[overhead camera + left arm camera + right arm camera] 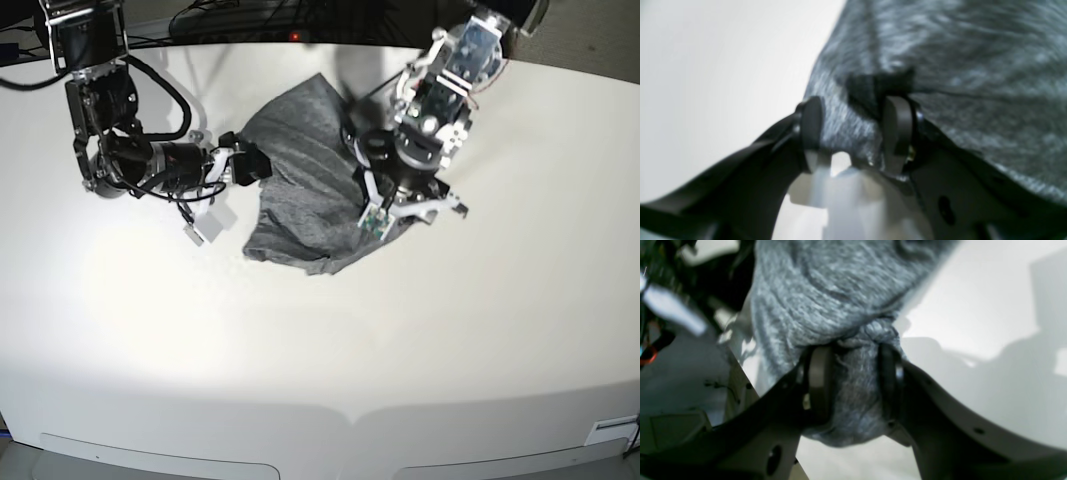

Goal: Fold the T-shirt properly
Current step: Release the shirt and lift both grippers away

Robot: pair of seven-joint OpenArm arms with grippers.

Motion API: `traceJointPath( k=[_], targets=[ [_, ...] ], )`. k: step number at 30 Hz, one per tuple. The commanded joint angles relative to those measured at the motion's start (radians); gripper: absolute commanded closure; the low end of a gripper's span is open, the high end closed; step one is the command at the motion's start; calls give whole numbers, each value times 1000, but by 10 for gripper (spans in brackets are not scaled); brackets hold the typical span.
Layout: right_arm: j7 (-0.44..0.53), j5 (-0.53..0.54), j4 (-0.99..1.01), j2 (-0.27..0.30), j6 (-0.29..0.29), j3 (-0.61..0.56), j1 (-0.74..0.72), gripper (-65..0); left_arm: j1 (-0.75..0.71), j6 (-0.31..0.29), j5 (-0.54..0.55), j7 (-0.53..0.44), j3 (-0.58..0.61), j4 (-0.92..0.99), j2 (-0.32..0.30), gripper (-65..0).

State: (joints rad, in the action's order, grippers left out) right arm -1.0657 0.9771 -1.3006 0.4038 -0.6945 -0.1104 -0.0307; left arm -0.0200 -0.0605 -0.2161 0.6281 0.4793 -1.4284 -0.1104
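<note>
The heather-grey T-shirt (300, 180) is stretched in a bunched heap across the middle of the white table, between both arms. On the base view's right, my left gripper (393, 213) is part open at the T-shirt's right edge. In the left wrist view a fold of the T-shirt (940, 66) sits loose in the left gripper (851, 130), between its black pads. My right gripper (252, 166) is on the base view's left and holds the left edge. The right wrist view shows the right gripper (853, 386) clamped on a thick wad of the T-shirt (826, 293).
The white table (320, 330) spreads wide in front of the cloth. Dark cables and equipment (250, 20) lie along the far edge. A small white tag or part (208, 226) hangs below my right arm.
</note>
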Motion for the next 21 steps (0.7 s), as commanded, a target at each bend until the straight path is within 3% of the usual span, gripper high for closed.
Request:
traceJointPath(
  k=[1, 6, 15, 21],
  targets=[
    [-59, -21, -3, 11, -4, 2, 3, -237, -5, -19, -6, 154, -1, 58, -15, -290],
    [-79, 57, -3, -6, -4, 2, 3, -237, 62, -20, 16, 140, -1, 77, -15, -290],
    [-79, 52, -3, -114, -4, 2, -2, -237, 143, -48, 64, 149, -1, 76, -15, -290],
    [-78, 45, -3, -118, -4, 20, -38, -237, 160, -48, 60, 182, -1, 71, -15, -290]
  ],
)
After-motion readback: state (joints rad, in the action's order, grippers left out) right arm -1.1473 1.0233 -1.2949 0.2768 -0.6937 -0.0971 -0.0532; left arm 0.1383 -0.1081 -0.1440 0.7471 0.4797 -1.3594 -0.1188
